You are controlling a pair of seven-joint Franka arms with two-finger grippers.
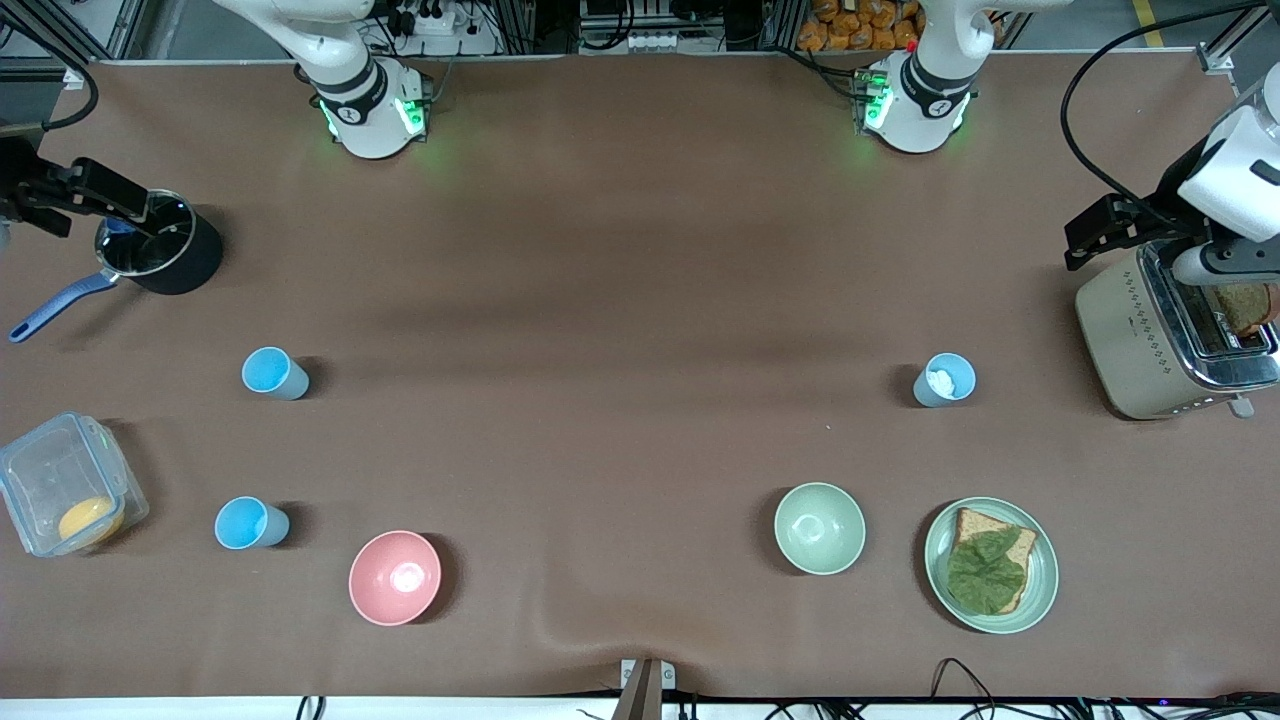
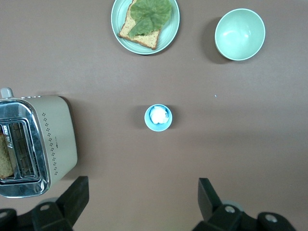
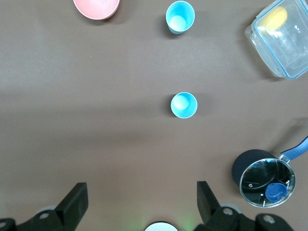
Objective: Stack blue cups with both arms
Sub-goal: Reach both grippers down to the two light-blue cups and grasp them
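Three blue cups stand upright and apart on the brown table. One cup (image 1: 275,373) and a second cup (image 1: 250,523) nearer the front camera are at the right arm's end. The right wrist view shows them too, the first (image 3: 184,105) and the second (image 3: 180,17). The third cup (image 1: 945,380), with a white lump inside, is at the left arm's end and shows in the left wrist view (image 2: 158,117). My left gripper (image 2: 143,202) is open and empty, high over bare table. My right gripper (image 3: 142,204) is open and empty, high over the table. Both show in the front view.
A pink bowl (image 1: 395,577), a pale green bowl (image 1: 819,528) and a plate with bread and lettuce (image 1: 990,565) lie near the front edge. A toaster (image 1: 1170,330) stands at the left arm's end. A black pot (image 1: 160,255) and a clear box (image 1: 65,497) are at the right arm's end.
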